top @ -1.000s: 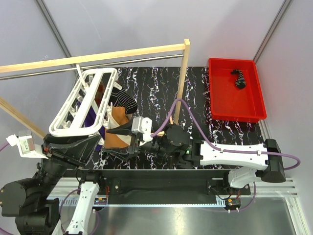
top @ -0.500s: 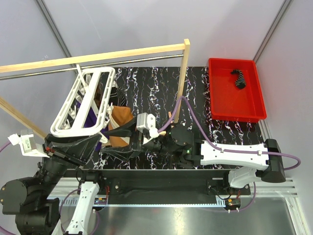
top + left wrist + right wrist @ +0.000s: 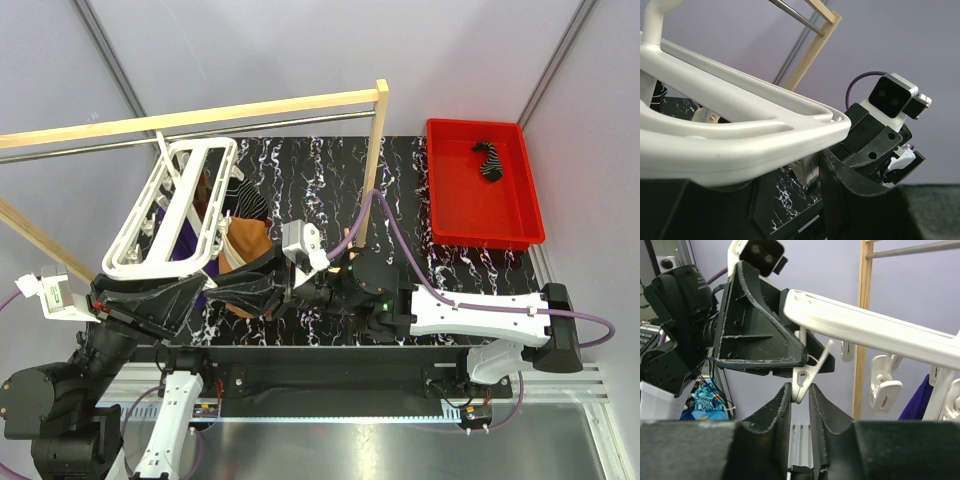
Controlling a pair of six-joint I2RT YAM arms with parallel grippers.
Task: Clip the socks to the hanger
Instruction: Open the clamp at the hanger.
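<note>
Left fingers [image 3: 760,335] clamped on the hanger [image 3: 870,330], my right fingers [image 3: 777,415] flank the clip [image 3: 802,382] at twelve o'clock, grip unclear; next, I reckon, squeeze it open.

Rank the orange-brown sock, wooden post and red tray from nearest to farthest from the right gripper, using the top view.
1. orange-brown sock, just behind the right gripper, left side.
2. wooden post, centre, farther back.
3. red tray, far right corner.

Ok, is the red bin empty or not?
Not empty: one dark striped sock lies inside the red bin, toward its far end.
</note>
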